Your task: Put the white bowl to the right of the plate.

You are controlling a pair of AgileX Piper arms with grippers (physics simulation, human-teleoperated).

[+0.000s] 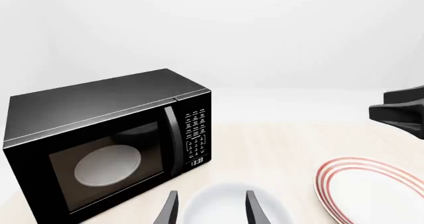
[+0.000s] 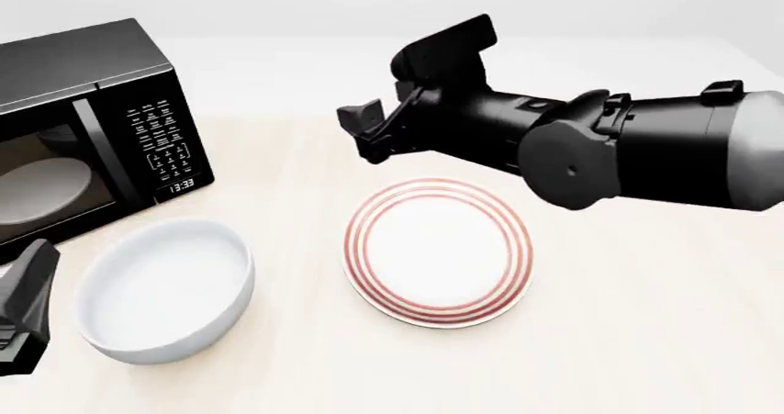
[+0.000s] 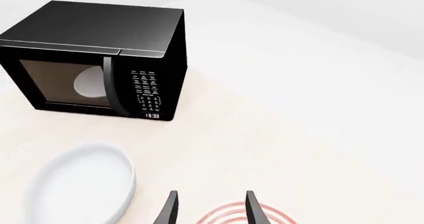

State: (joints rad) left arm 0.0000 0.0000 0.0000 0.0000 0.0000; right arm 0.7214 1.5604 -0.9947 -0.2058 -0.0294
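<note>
The white bowl [image 2: 165, 290] sits left of the plate [image 2: 439, 251], just before the left tool [image 1: 210, 210], open and empty. The right tool [image 3: 210, 208], also open and empty, hovers over the plate. A microwave [image 2: 86, 129] stands behind the bowl.

You can read one thing only: the microwave [image 2: 86, 129], far left on the table, shows 13:33 on its small clock display [image 2: 180, 185], below keypad buttons whose tiny labels stay illegible.

Two glossy black robot arms; the right arm [image 2: 637, 152] has thick rounded joints and slim, dark, tapered fingers [image 3: 253, 206].
</note>
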